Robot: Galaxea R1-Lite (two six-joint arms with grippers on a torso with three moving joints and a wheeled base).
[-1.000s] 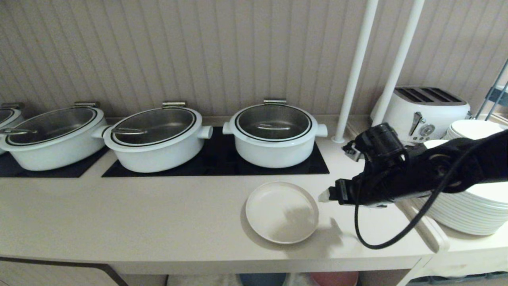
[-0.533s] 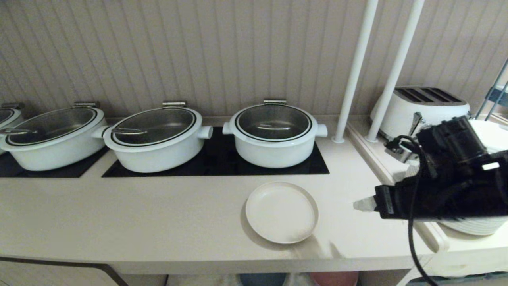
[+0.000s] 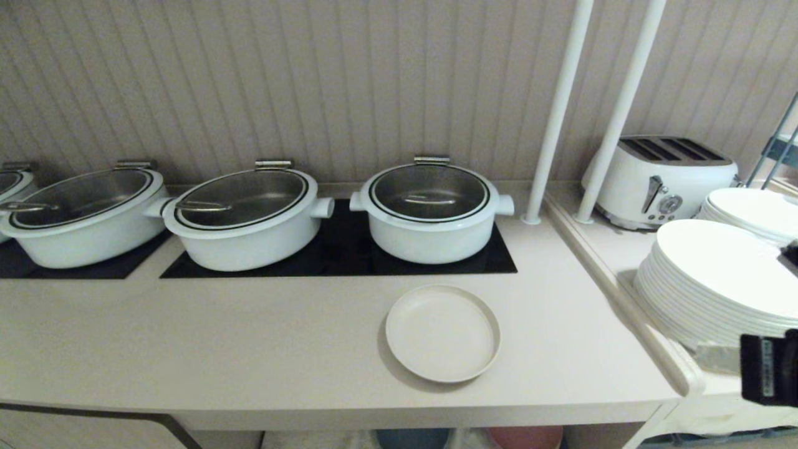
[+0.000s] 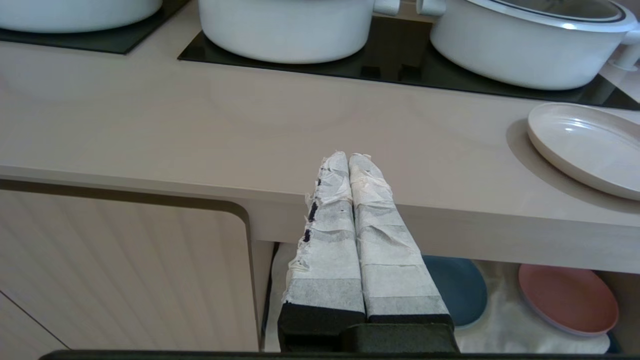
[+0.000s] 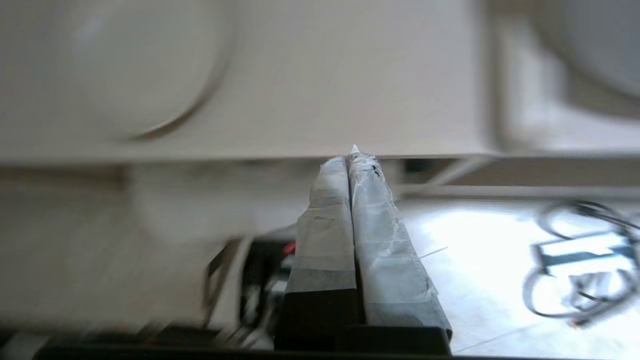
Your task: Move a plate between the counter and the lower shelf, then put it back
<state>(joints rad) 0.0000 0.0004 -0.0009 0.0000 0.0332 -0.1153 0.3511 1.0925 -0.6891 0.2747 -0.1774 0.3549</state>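
Note:
The cream plate (image 3: 442,333) lies flat on the counter (image 3: 249,349), in front of the rightmost pot, with nothing touching it. My right gripper (image 3: 717,360) sits low at the far right edge of the head view, well clear of the plate, by the side ledge. Its taped fingers are pressed together with nothing between them (image 5: 351,157). The blurred plate (image 5: 140,65) shows up on the counter in the right wrist view. My left gripper (image 4: 348,156) is shut and empty, parked in front of the counter. The plate (image 4: 585,147) lies off to its right. Under the counter, the lower shelf (image 4: 500,325) shows its cloth floor.
Three white pots (image 3: 430,212) stand on black hob panels behind the plate. On the right ledge are stacked white plates (image 3: 717,287) and a toaster (image 3: 661,178), with two white poles (image 3: 555,112) beside them. A blue plate (image 4: 457,290) and a pink plate (image 4: 567,297) lie on the lower shelf.
My right arm has drawn back from beside the plate, to the right and down to the picture's edge. Its fingers have closed. The plate has stayed where it was.

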